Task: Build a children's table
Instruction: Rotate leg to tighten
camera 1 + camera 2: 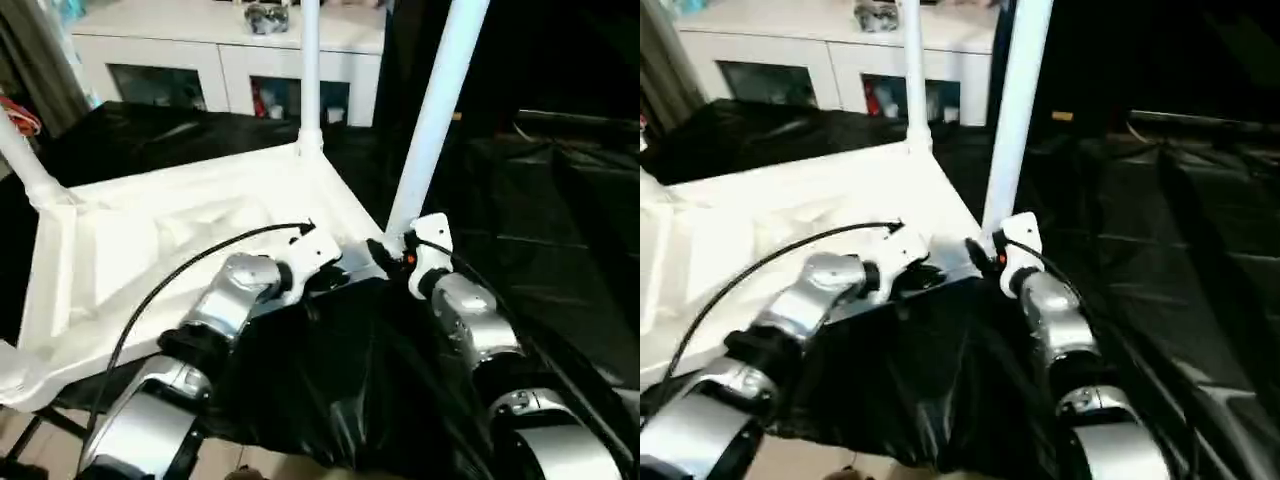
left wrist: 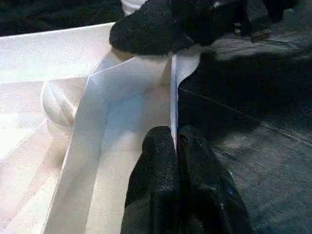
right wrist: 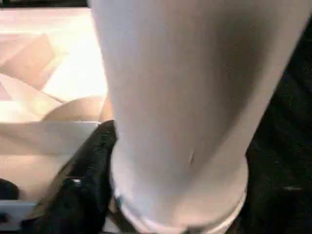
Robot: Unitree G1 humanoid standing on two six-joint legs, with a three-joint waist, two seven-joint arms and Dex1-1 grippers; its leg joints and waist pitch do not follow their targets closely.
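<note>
On the black cloth (image 1: 560, 250), the tabletop (image 1: 150, 250) lies upside down with legs going in.
From left to right: a leg (image 1: 25, 160) stands at the far left corner, another leg (image 1: 309, 70) at the back. The left gripper (image 2: 175, 161) pinches the tabletop's edge tight. The right gripper (image 1: 385, 255) wraps, part open, around the near leg (image 1: 440, 100) at its socket. A fourth leg cannot be seen.

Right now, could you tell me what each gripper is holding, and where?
Left gripper pinches the tabletop by its edge rim; right gripper clasps a leg near its base.
</note>
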